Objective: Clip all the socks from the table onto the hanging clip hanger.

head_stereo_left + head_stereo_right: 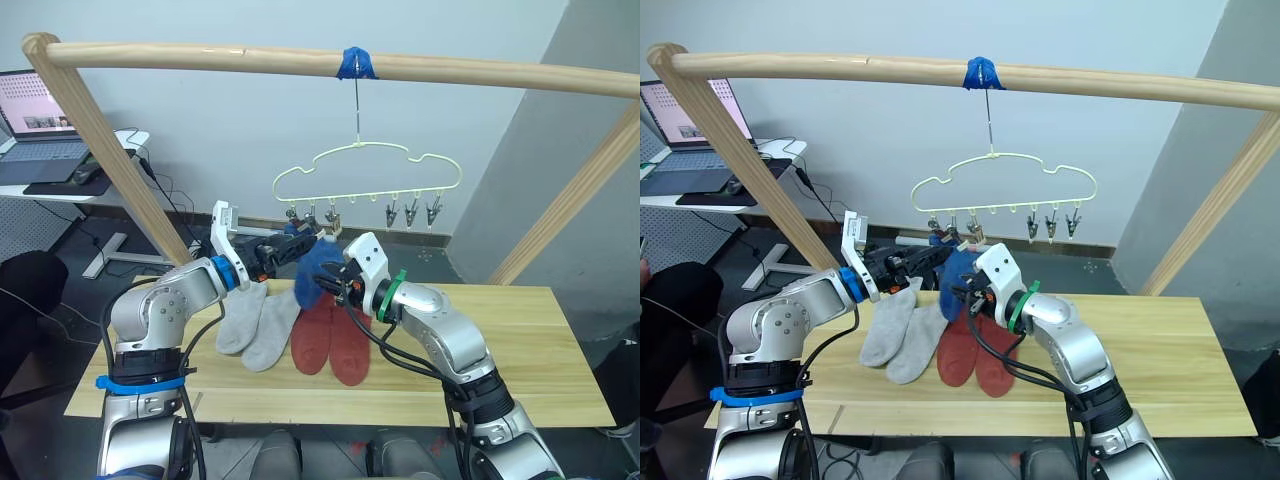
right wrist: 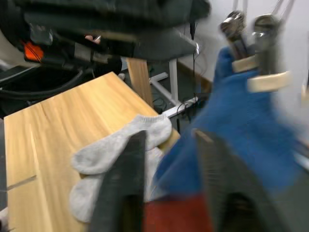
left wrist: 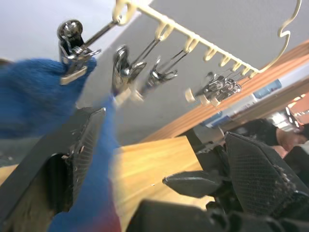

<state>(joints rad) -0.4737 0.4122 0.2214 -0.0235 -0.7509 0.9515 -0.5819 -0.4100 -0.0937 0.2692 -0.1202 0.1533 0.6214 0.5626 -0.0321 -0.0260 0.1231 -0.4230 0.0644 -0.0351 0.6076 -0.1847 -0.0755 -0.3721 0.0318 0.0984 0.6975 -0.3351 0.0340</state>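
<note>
Table (image 1: 520, 350); both hands raised at clipped blue sock (image 1: 315, 268).

table (image 1: 520, 340): pale wood planks, smooth, faint sheen, grain showing.
blue socks (image 1: 312, 268): soft fuzzy knit, matt.
grey socks (image 1: 255, 322): soft knit cloth, matt.
red socks (image 1: 335, 340): knit cloth, matt.
clip hanger (image 1: 365, 165): thin cream frame, smooth.
clips (image 3: 126, 67): shiny bare metal with pale tips.
my left gripper (image 3: 159, 159) fingers (image 3: 256, 164): black, matt, finely ribbed pads.
pole (image 1: 200, 57): round bare wood, smooth.
tape (image 1: 357, 64): blue, creased.
</note>
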